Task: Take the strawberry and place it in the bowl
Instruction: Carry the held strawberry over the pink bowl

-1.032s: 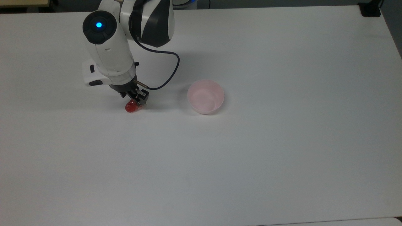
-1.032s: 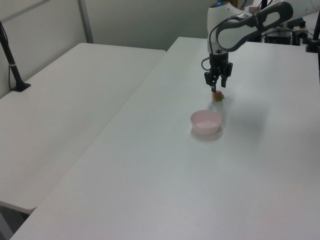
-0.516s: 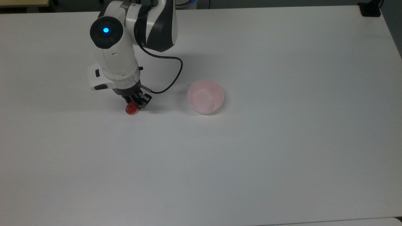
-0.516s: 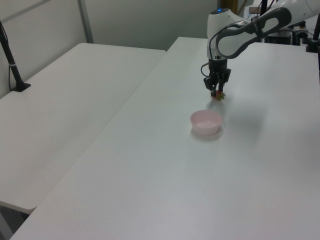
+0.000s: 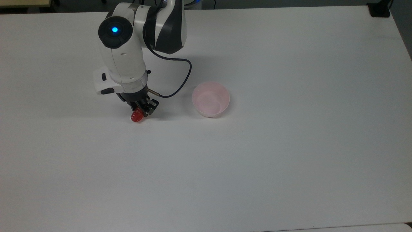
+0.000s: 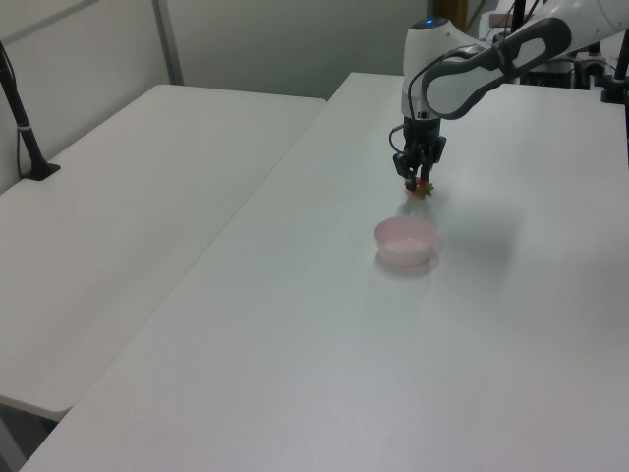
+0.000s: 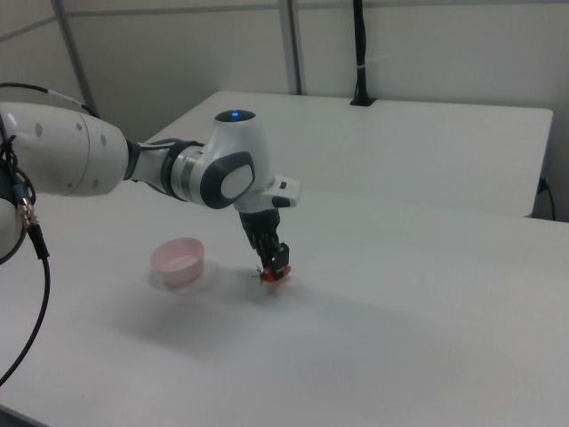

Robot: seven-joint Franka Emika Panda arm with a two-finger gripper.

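The gripper [image 5: 140, 111] is seen low over the table [image 5: 289, 145], its fingers drawn in on either side of the strawberry [image 5: 137, 116], which appears to be pinched between them; the berry is judged to rest on or just clear of the surface, and which of the two cannot be told. In the right view the red body [image 7: 278, 271] is seen at the fingertips with the green stem pointing toward the bowl [image 7: 179, 259]. In the top view the bowl [image 5: 210, 98] stands empty, well apart to the top view's right of the berry and slightly higher in the picture. The coming move is judged to turn on that offset: the berry must be lifted above the rim and carried sideways toward the top view's right before it is let go.
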